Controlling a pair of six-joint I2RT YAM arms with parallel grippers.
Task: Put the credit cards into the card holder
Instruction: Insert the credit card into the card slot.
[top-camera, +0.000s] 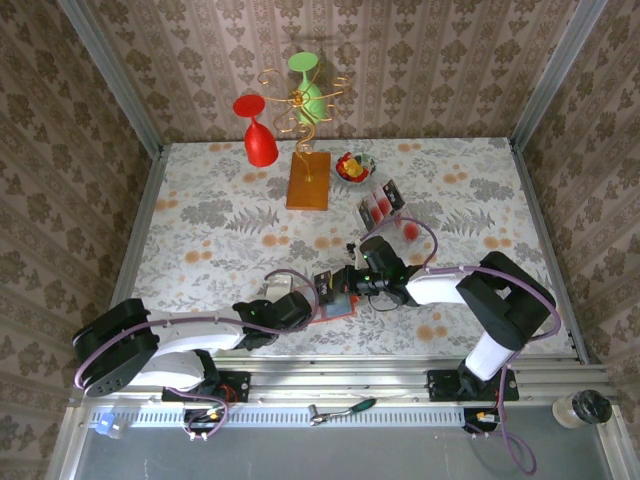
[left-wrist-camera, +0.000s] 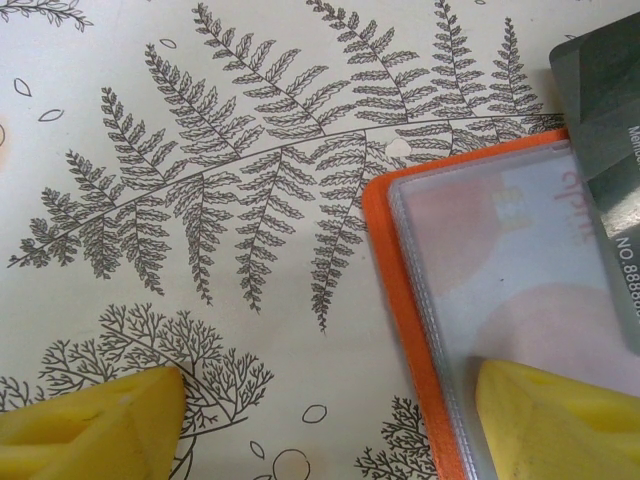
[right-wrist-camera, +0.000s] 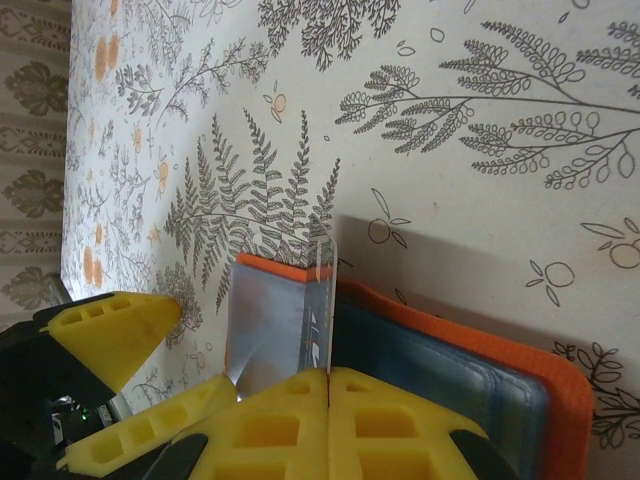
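The card holder (top-camera: 338, 304) lies open near the front middle of the table, orange with a grey-blue panel (right-wrist-camera: 450, 375) and a clear sleeve (left-wrist-camera: 500, 270). My right gripper (right-wrist-camera: 328, 372) is shut on a dark credit card (right-wrist-camera: 322, 300), which it holds on edge over the holder's fold. That card's corner (left-wrist-camera: 605, 120) reaches over the sleeve. My left gripper (left-wrist-camera: 330, 430) is open and straddles the holder's left edge, with one yellow finger (left-wrist-camera: 560, 420) on the sleeve and the other on the table. More credit cards (top-camera: 380, 205) lie at the back right, another (top-camera: 410, 228) beside them.
An orange-brown block (top-camera: 308, 182) bears a gold wire stand with a red glass (top-camera: 258, 140) and a green glass (top-camera: 308, 92) at the back. A small bowl (top-camera: 354, 166) of red and yellow pieces sits next to it. Patterned walls close three sides.
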